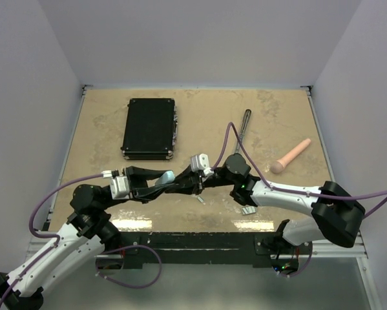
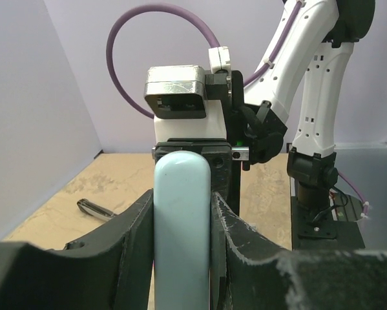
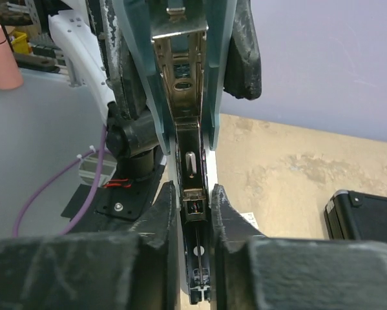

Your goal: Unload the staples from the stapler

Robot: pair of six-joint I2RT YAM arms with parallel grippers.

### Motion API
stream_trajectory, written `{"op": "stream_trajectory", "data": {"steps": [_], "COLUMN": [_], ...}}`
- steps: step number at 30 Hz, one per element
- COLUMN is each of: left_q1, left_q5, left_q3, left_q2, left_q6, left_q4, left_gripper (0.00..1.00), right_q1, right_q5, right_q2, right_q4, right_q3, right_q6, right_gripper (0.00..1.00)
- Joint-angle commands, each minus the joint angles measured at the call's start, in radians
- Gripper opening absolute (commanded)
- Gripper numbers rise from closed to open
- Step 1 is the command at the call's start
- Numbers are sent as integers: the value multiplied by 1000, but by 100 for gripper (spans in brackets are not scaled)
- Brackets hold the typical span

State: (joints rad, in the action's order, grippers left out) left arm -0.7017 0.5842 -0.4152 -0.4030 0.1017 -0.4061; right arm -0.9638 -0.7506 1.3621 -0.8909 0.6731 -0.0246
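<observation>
Stapler (image 2: 182,187) inside left gripper (image 2: 182,223), its rail (image 3: 192,161) inside right gripper (image 3: 194,206)

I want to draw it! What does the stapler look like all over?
The stapler has a smooth pale blue shell, plastic by its look, with a rounded end. Inside runs a shiny metal channel with slots. It hangs above the table: the left gripper squeezes its blue body, the right gripper pinches the narrow metal part.

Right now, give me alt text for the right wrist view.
The right claw is shut on the metal rail of the stapler, which runs up between its pale blue sides. Behind lie a tan table and a black case.
</observation>
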Motion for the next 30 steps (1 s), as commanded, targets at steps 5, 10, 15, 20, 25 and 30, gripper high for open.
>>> {"op": "stream_trajectory", "data": {"steps": [5,10,15,20,25,30], "left_q1": [-1,-1,1,-1,-1,-2], "left_q5": [-73,-106,-191,-576,-903,-1024], "left_q3": [-83,-119,-151,-180,-189,-162], "left_q2": [24,27,20,-28,-16,67], "left_q6": [-100,-215,-310,-147,-25,21], "left_q4": [87,191,329,473,549,573], "left_gripper": [73,90,100,100,100,100], "right_q1": [46,220,280,327,390,404], "right_q5": [235,347,750,915,957,1010], "right_q2": [-96,-63,78,300,488,627], "right_q4": [-7,197,581,826,883,974], "right_q3": [-14,49,224,491,597,696], "right_q6": [-116,-218,-255,-329,-394,-435], "right_gripper": [0,0,0,0,0,0]}}
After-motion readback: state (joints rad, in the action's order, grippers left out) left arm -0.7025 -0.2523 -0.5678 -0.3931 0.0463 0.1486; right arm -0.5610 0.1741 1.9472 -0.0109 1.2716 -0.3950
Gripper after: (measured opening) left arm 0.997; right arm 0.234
